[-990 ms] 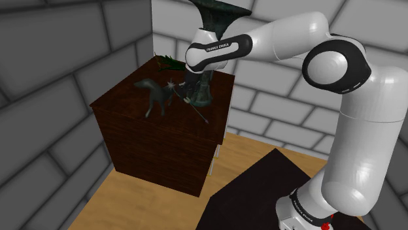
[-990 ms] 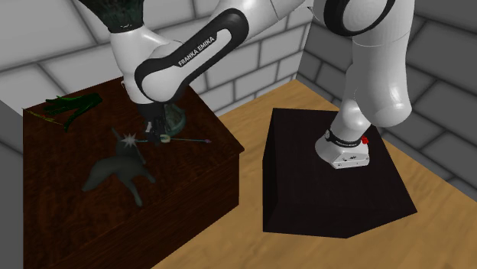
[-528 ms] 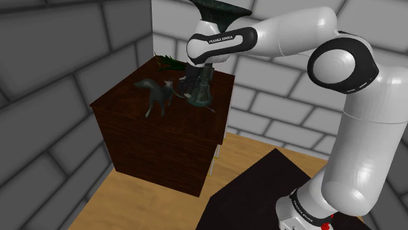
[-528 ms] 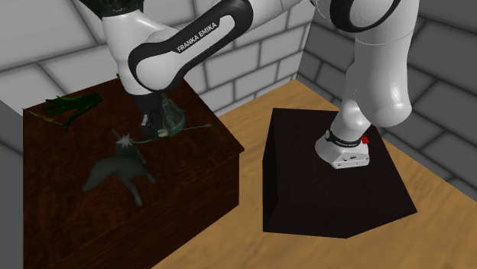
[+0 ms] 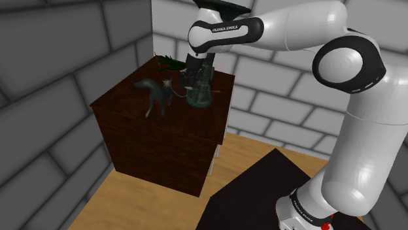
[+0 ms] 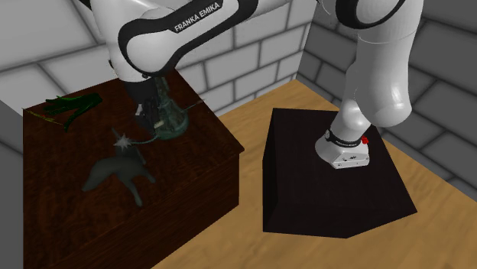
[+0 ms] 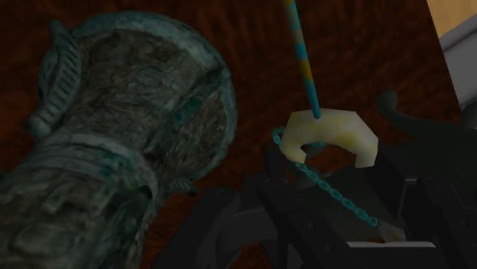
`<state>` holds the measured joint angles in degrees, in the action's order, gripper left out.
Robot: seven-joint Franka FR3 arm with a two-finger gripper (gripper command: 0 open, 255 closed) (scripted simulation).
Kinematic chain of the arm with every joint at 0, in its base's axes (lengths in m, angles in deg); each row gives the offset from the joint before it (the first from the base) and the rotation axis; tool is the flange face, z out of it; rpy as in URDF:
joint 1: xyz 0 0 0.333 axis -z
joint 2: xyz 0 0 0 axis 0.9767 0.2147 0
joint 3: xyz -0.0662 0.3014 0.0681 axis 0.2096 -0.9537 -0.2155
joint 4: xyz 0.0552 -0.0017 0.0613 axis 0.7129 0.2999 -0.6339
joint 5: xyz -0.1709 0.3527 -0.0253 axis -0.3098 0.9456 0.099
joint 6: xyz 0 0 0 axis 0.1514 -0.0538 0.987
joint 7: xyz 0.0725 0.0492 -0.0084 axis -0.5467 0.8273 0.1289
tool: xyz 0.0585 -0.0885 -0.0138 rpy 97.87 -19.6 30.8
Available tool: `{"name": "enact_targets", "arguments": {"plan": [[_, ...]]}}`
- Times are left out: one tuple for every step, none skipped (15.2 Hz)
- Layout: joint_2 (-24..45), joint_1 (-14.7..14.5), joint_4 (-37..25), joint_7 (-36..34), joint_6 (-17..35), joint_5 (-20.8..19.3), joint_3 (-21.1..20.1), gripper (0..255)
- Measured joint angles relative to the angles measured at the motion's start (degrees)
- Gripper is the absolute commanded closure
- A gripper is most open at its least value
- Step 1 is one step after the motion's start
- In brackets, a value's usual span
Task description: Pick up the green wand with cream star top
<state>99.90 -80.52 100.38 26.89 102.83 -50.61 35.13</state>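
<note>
Hand: the hand (image 6: pixel 157 121) is clenched on the wand (image 7: pixel 306 69), gripping it partway along the shaft; it hangs over the worktop (image 6: pixel 206 137) just beside the vase.
Wand: tilted, above the worktop near the edge that faces the stand (image 6: pixel 329 191). Its star top (image 6: pixel 122 140) is the low end and points toward the middle of the worktop. The thin tail end slants up toward the stand-side edge.
Wand close up: in the wrist view a blue shaft with yellow bands runs away from the hand. A cream piece and a fine teal chain sit close to the dark fingers.
Star and dog: the star top is just beside the head of the grey dog figure (image 6: pixel 118 172); I cannot tell whether they touch.
Vase: a tall grey-green vase (image 7: pixel 115 137) stands upright near the stand-side edge, with the wand's shaft crossing in front of its base in the second exterior view.
Leaves: a green leafy sprig (image 6: pixel 69 107) lies at the back corner, well apart from the hand.
Change over the last second: the hand and forearm have risen. The wand lay almost level then, its tail end low near the front corner; that end has now swung upward, while the star top has hardly shifted. Dog, vase and sprig are where they were.
</note>
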Motion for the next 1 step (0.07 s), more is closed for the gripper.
{"name": "enact_targets", "arguments": {"plan": [[-0.08, 0.01, -0.4, -0.04, -0.45, -0.02, 0.01, 255]]}}
